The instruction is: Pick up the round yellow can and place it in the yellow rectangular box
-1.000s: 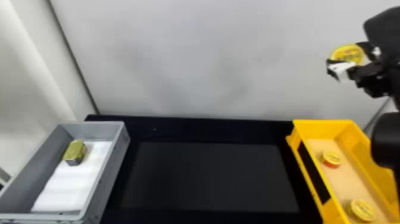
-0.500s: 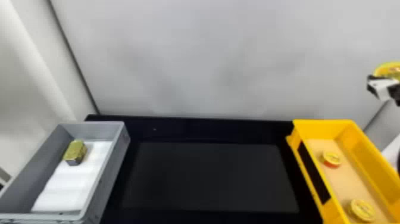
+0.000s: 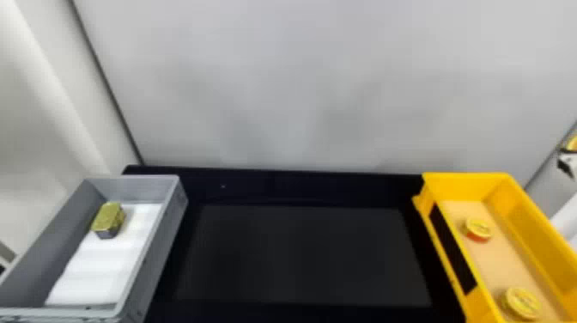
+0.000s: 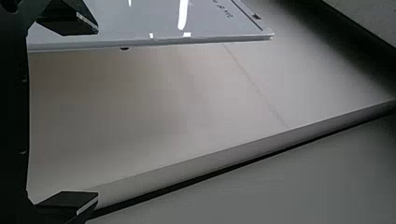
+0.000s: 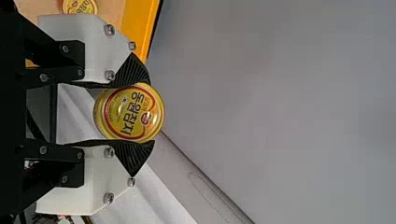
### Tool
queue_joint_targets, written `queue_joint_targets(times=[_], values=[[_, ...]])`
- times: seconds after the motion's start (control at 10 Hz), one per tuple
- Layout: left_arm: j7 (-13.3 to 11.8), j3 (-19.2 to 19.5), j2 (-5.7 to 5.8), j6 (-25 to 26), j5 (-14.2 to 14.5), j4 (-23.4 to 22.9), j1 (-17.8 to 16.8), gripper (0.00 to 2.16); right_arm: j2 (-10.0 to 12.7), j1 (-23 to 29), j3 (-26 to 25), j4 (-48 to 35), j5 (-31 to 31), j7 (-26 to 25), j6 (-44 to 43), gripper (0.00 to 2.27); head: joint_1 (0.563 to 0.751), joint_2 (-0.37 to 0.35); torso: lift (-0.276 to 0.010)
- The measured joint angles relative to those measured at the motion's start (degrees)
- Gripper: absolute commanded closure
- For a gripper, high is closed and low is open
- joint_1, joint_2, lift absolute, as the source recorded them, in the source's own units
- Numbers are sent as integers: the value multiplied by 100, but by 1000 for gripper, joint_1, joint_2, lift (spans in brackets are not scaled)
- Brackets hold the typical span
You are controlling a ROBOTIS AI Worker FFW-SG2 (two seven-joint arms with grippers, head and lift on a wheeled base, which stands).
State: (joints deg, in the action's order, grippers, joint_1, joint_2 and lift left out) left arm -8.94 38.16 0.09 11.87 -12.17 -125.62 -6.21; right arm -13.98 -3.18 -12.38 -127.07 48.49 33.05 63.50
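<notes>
The round yellow can (image 5: 128,113), glossy and red-ringed in the right wrist view, is clamped by the ribbed fingers of the right gripper (image 3: 569,163) at the head view's right edge, while the left wrist view shows the left gripper (image 4: 97,113), jaws apart.

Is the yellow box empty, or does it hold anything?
Not empty: inside the yellow box, one round can lies toward the far end and a second can nearer the robot.
</notes>
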Motion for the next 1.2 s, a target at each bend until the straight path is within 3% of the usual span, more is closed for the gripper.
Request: queue_joint_targets(times=[0.3,0.6,1.2], values=[[-28,29,0,0,-9,-15,6,38,44,155,-587,544,-1302,-505,-194,751,686,14,-55],[-59,93,0,0,-14,-45,17,39,77,338,-904,1250,-2228,-987,-534,751,686,14,-55],[-91,153,0,-3,-32,-80,55,39,126,523,-908,2307,-2617,-1165,-782,751,686,14,-55]])
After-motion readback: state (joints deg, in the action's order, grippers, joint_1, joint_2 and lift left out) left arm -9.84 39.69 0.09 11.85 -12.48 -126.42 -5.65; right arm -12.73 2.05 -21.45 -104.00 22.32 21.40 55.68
